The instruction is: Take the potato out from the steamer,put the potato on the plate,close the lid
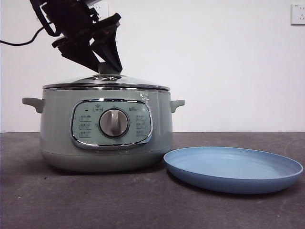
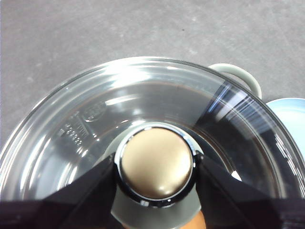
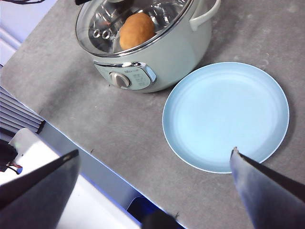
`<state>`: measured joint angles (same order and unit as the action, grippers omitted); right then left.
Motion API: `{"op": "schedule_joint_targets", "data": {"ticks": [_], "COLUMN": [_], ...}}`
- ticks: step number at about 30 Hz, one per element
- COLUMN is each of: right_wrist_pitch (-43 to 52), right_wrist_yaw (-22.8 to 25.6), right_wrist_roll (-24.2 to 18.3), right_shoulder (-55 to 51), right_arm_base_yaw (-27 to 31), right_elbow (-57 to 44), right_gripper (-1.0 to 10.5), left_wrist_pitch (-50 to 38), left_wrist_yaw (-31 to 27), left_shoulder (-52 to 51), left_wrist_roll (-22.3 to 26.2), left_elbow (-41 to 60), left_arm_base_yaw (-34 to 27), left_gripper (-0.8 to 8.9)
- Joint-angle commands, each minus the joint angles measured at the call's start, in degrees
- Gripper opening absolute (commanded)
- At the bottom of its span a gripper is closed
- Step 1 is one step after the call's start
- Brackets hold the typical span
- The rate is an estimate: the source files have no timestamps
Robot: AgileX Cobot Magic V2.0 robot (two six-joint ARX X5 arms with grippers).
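The lid [image 1: 106, 82] covers the steamer [image 1: 105, 129], blocking reach to the potato [image 3: 137, 29]; the left end effector [image 1: 107, 66] occupies its knob [image 2: 156, 163]. At the steamer's 3 o'clock, the plate [image 1: 233, 168] lies unobstructed.

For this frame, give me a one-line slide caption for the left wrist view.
Left gripper closed on the knob of the domed glass lid, seated on the sage-green steamer.

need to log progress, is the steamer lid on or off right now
On: the lid sits on the steamer, the left gripper at its knob.
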<state>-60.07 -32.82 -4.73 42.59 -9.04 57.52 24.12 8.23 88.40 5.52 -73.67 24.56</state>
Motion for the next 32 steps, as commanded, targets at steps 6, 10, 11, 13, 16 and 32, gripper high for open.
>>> {"op": "schedule_joint_targets", "data": {"ticks": [6, 10, 11, 13, 16, 32], "right_wrist_pitch": [2.27, 6.29, 8.02, 11.10, 15.15, 21.90], "right_wrist_yaw": [-0.28, -0.33, -0.33, -0.28, -0.11, 10.78], "right_wrist_roll": [2.73, 5.03, 5.77, 7.63, 9.99, 11.08], "right_shoulder": [2.51, 5.03, 5.84, 7.89, 12.35, 51.91], "right_arm_base_yaw": [-0.26, -2.40, -3.45, -5.73, -9.84, -29.68], "right_elbow": [0.09, 0.11, 0.13, 0.59, 2.29, 32.70], "right_gripper": [6.3, 6.3, 6.3, 6.3, 6.3, 6.3], "left_wrist_pitch": [1.36, 5.03, 6.10, 8.28, 12.15, 36.02], "left_wrist_yaw": [0.79, 0.44, 0.07, -1.29, -2.69, -9.99], "left_shoulder": [-9.51, -15.65, -17.46, -21.11, -26.95, -49.22], "left_wrist_roll": [-1.03, -1.03, -1.05, -1.07, -1.07, -1.51], "left_elbow": [0.04, 0.04, 0.04, 0.04, 0.04, 0.04], "left_arm_base_yaw": [-1.01, -2.12, -2.40, -2.84, -3.43, -5.40], "left_gripper": [-0.09, -0.09, -0.09, -0.09, -0.09, -0.09]}}
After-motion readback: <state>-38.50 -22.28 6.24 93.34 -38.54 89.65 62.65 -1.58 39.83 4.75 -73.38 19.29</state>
